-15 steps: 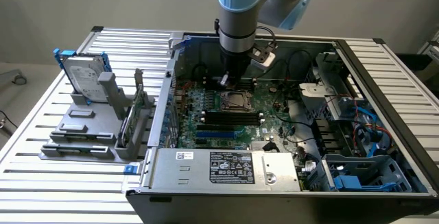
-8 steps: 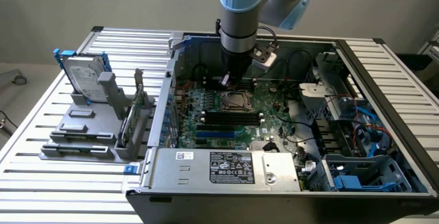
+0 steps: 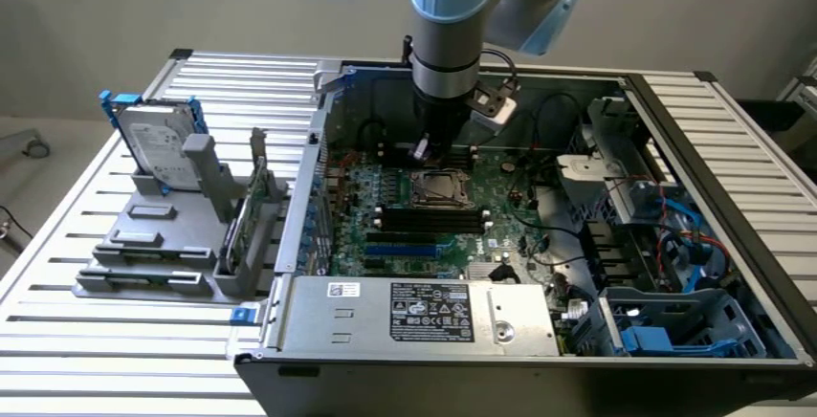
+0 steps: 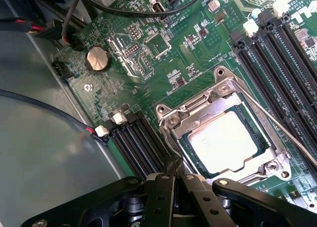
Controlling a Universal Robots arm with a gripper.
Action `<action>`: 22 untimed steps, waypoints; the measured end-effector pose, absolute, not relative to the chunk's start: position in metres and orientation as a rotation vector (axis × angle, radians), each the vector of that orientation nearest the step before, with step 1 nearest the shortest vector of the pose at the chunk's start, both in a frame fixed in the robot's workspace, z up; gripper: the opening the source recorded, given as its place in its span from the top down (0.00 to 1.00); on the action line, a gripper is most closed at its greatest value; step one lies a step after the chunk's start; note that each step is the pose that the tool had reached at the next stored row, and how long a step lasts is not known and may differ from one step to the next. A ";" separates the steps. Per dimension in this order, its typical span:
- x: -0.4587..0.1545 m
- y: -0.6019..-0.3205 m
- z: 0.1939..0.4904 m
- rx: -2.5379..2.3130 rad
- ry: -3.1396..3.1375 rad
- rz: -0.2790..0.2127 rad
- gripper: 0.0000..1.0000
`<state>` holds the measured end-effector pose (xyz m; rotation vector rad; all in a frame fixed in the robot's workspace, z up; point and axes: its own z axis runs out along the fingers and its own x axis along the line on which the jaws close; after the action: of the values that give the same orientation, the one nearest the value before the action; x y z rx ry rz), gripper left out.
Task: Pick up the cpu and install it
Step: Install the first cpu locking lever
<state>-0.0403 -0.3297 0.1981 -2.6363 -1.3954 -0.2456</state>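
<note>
The case (image 3: 715, 245) lies open on the table, board (image 4: 163, 54) exposed. The socket (image 4: 225, 133) frame lies flat with the cpu (image 4: 223, 140) already seated inside it, so placing looks done. The gripper (image 4: 174, 180), closed and empty, hovers just beside the socket.

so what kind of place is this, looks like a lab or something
Probably a robotics lab or test bench for PC assembly: an open computer case lies on a slatted metal table, a grey fixture beside it holds parts, and a robot arm reaches over the motherboard.
</note>
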 end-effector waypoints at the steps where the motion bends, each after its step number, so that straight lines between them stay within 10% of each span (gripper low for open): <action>1: -0.040 -0.330 0.198 -2.637 -1.396 -0.245 0.89; 22: -0.037 -0.330 0.197 -2.641 -1.398 -0.242 0.89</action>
<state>-0.0368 -0.3300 0.1972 -2.6406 -1.3981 -0.2421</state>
